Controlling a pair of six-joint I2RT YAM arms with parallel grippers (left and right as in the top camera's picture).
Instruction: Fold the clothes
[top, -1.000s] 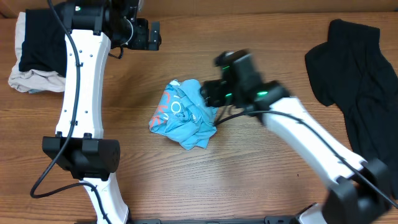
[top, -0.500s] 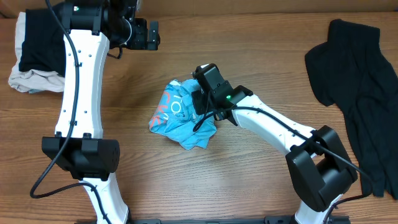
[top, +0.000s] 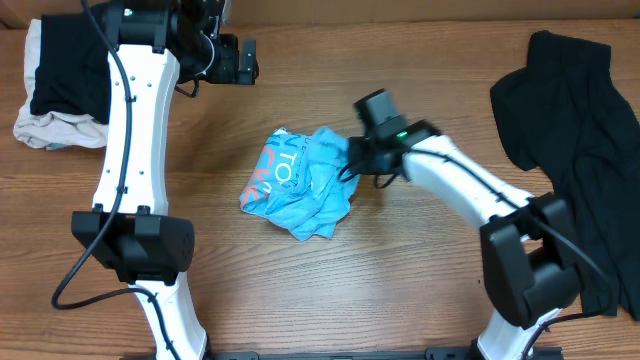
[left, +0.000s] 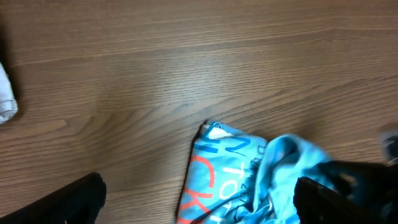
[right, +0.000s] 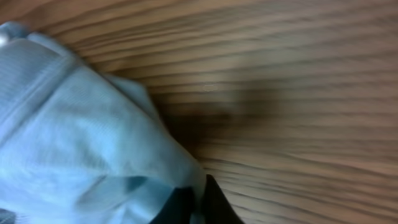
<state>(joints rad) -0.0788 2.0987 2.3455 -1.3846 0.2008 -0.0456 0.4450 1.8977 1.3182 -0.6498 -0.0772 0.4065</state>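
Overhead, we see the table carrying the light blue T-shirt bunched mid-table; our right gripper sits at its right edge, jaws clamped on cloth, while the left gripper hangs farther off, jaws apart.

Light falls evenly from above, mild and warm. My overhead view is sharp except for my blurred right arm, with soft shadows beside my arms. My right wrist view is smeared: the light blue T-shirt and the table grain blur, with a dark shadow at centre. My left wrist view is slightly soft.
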